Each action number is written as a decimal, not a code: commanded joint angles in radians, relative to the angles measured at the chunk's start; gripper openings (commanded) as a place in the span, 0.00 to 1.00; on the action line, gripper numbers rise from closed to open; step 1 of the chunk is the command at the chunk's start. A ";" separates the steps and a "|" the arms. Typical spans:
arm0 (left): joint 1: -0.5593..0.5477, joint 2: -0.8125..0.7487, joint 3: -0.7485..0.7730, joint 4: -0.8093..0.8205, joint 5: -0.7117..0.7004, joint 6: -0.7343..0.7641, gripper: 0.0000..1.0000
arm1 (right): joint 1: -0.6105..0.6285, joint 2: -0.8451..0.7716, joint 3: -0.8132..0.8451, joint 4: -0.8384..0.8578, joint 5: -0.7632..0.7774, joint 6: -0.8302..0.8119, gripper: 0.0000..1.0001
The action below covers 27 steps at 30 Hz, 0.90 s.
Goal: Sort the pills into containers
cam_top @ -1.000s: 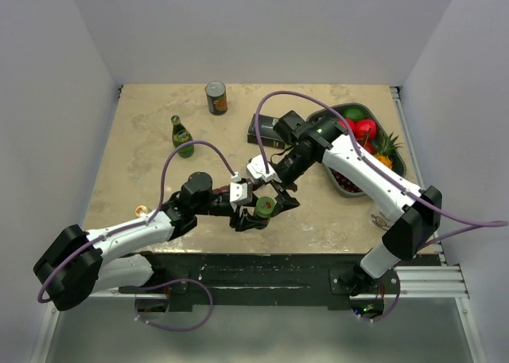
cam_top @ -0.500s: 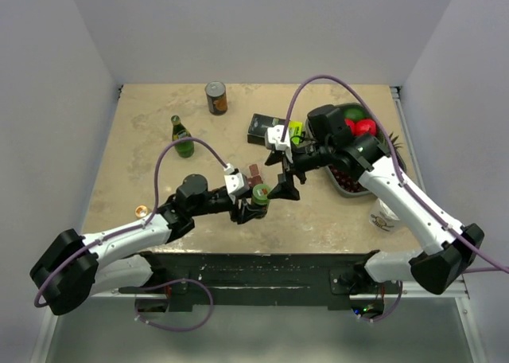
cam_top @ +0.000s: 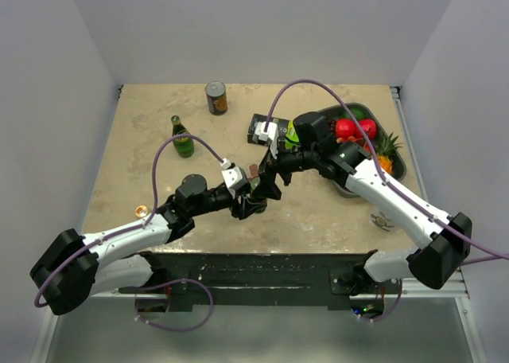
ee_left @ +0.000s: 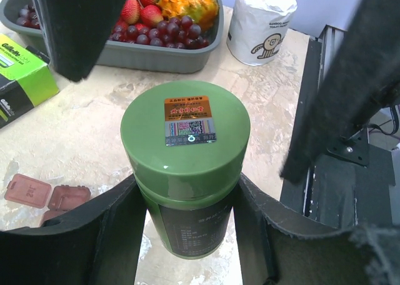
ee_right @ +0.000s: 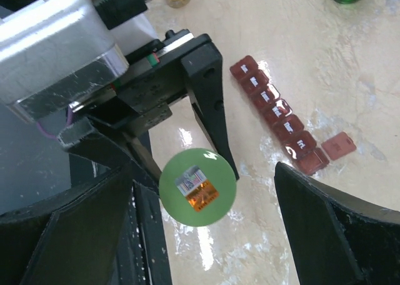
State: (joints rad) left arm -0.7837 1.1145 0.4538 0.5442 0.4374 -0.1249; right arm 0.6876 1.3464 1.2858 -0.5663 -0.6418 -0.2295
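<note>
My left gripper (cam_top: 250, 204) is shut on a green pill bottle (ee_left: 184, 154) and holds it upright above the table, its fingers (ee_left: 106, 225) clamped on the dark-labelled body below the lid. My right gripper (cam_top: 267, 185) is open directly over the bottle, with one finger on each side of the green lid (ee_right: 197, 186) and not touching it. The maroon compartment strip (ee_right: 275, 113) lies on the table just beyond the bottle, with a loose maroon lid (ee_right: 339, 145) at its end. The strip also shows in the left wrist view (ee_left: 65, 197). The top view partly hides the bottle.
A grey tray of fruit (cam_top: 398, 162) sits at the right. A black-and-lime box (cam_top: 265, 128) lies behind the grippers. A white paper roll (cam_top: 383, 217) stands front right, a green glass bottle (cam_top: 182, 138) and a can (cam_top: 215, 97) far left.
My right gripper has swung from beside the bottle to sit over its lid. My left gripper still holds the bottle, moved slightly back from the table's front edge.
</note>
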 commanded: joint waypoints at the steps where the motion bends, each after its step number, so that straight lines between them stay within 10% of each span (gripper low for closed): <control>1: -0.003 -0.004 0.023 0.074 -0.032 -0.025 0.00 | 0.020 0.007 0.001 0.043 0.024 0.035 0.97; 11: -0.003 -0.016 0.023 0.069 -0.039 -0.025 0.00 | 0.069 0.039 -0.003 0.040 0.100 0.002 0.86; 21: -0.002 -0.039 0.019 0.037 -0.023 0.013 0.00 | 0.072 0.072 0.075 -0.058 0.015 -0.106 0.06; 27: -0.003 -0.047 0.025 -0.001 0.109 0.083 0.00 | 0.076 0.207 0.300 -0.527 -0.258 -0.692 0.10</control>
State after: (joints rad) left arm -0.7856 1.0927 0.4538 0.5137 0.4404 -0.1085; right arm 0.7521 1.4803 1.4136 -0.7578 -0.6964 -0.5037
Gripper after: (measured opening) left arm 0.570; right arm 0.533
